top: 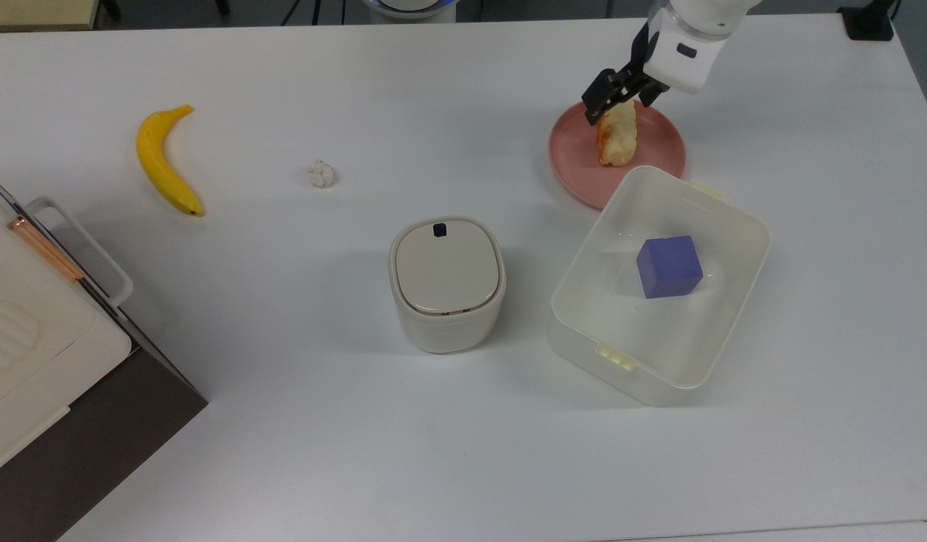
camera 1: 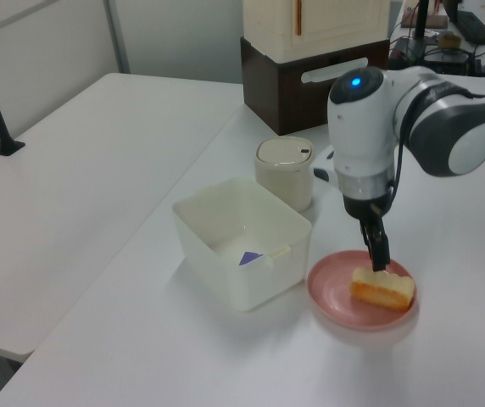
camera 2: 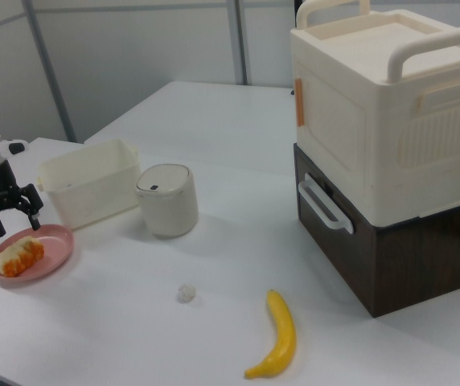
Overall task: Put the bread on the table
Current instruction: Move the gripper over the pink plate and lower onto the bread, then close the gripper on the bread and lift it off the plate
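- Bread (top: 617, 137): lying on the pink plate (top: 659, 154), beside the white tub (top: 734, 226), on the desk (top: 358, 421).
- Tool (camera 2: 6, 211): fingers apart, directly above the bread, not gripping it.

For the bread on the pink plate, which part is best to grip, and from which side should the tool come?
Grip the bread across its narrow width, near the middle, coming from above. It lies flat and oblong on the pink plate, long sides free, so the open tool, already hovering above it, can likely straddle it; the white container stands close by.
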### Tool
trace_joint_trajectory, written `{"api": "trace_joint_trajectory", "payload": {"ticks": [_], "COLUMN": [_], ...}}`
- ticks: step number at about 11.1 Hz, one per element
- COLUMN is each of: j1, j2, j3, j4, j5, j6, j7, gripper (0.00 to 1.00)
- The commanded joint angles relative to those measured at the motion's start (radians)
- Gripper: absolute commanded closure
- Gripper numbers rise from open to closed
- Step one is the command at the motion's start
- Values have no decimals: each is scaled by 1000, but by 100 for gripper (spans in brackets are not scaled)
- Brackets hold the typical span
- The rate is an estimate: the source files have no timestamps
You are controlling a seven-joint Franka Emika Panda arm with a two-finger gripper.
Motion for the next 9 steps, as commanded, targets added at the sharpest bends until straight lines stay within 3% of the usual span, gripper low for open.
{"api": "trace_joint_trajectory", "payload": {"ticks": [1,4,5,6,8,9], "j1": [6,2,3,5,3,2], "j2": [56,87,93,103,110,110], "j3": [4,33,37,38,38,38], "j4": [-16,-22,-22,-22,-18,-12], "j5": [-29,-41,-41,-41,-41,-41], "j6": [33,40,40,40,46,46], "j7": [41,47,47,61,78,97], "gripper": [5,9,15,28,84,100]}}
